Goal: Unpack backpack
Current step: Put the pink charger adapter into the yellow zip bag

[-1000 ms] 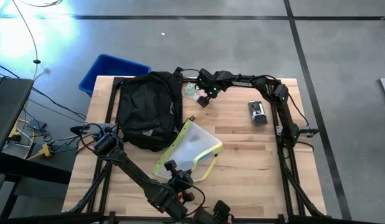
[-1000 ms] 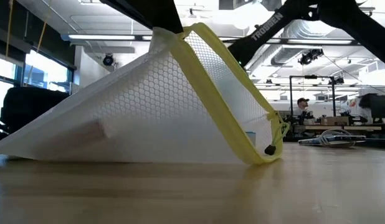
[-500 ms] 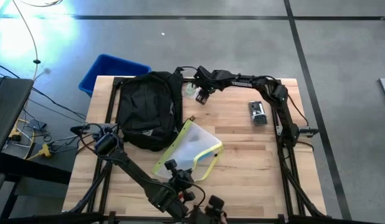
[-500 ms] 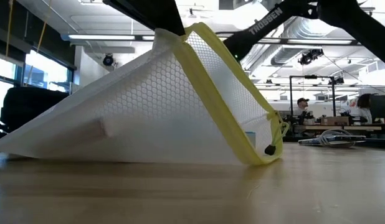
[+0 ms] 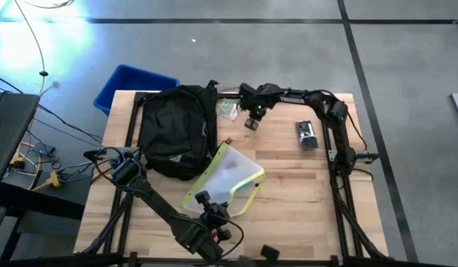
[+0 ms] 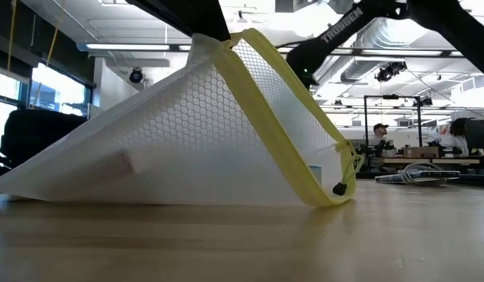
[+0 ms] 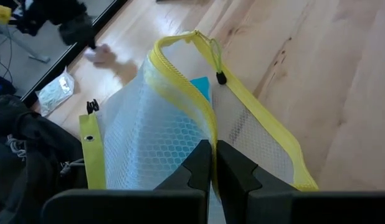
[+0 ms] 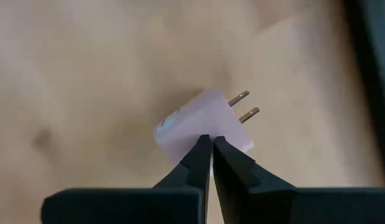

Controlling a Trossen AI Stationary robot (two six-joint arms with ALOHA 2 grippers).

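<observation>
The black backpack [image 5: 176, 130] lies on the table's far left, and neither gripper touches it. Beside it, a clear pouch with a yellow zip edge [image 5: 227, 178] stands propped up, its lower end on the wood. My left gripper [image 5: 214, 202] is shut on the pouch at its near side. My right gripper [image 5: 253, 123] hovers right of the backpack's top, pointing down. It is shut on a small white plug charger [image 8: 202, 123] with two prongs. My left gripper pinches the pouch's yellow zip edge [image 7: 207, 127] between its two fingers, coming slanting down from the table's near side. That edge is raised, and the pouch's far end [image 6: 38, 184] rests on the table. My right gripper has the charger's near edge [image 8: 191, 138] at its fingertips, coming from above. The fingers hide the exact spot. The charger sits under the tips with its prongs [image 8: 245, 107] pointing sideways; it looks clear of the wood.
A blue bin [image 5: 133, 83] stands past the table's far left corner. A small clear bag [image 5: 227, 110] lies by the backpack's top, and a grey device [image 5: 307, 135] at the far right. The near right shows bare wood.
My right gripper first reached a little toward the backpack and the small clear bag. It then swung back toward the table's right edge. The left gripper and the pouch have kept still.
</observation>
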